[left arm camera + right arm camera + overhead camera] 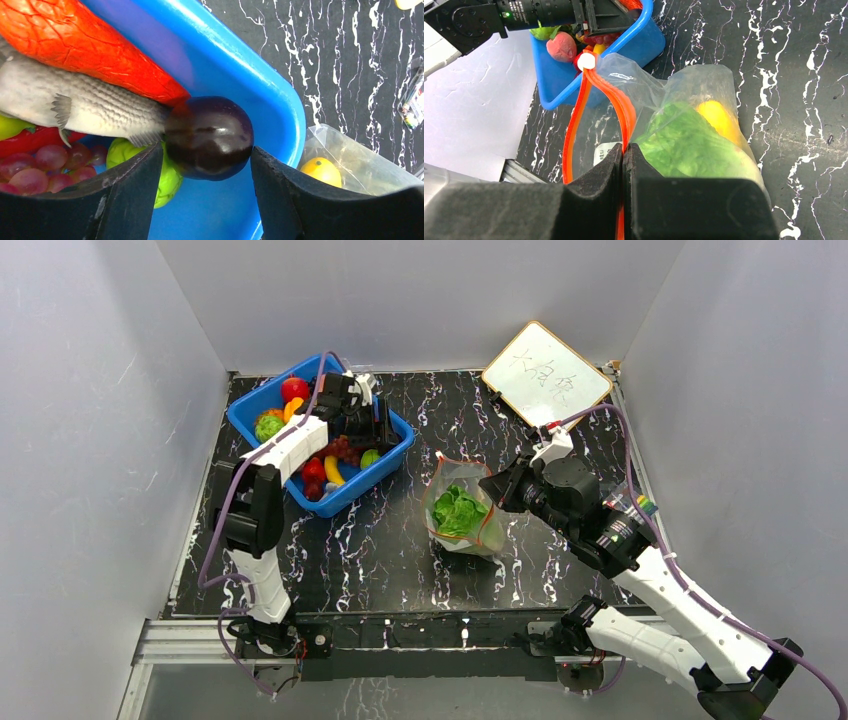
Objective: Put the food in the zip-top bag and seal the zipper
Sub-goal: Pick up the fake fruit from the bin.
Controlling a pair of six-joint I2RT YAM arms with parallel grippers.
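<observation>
The dark plum (209,137) sits between the fingertips of my left gripper (206,152), touching both, just above the floor of the blue bin (240,65). Around it lie more food: a grey fish (90,107), purple grapes (45,165) and a green piece (167,175). The zip-top bag (462,515) stands on the table's middle with its mouth open, holding green lettuce (679,145) and a yellow fruit (719,117). My right gripper (624,150) is shut on the red-orange zipper (624,107) at the bag's rim. The white slider (586,61) sits at the far end of the strip.
The blue bin (400,455) stands at the back left with several toy foods in it, and the left arm (290,450) reaches into it. A whiteboard (545,373) lies at the back right. Grey walls close in the table on three sides.
</observation>
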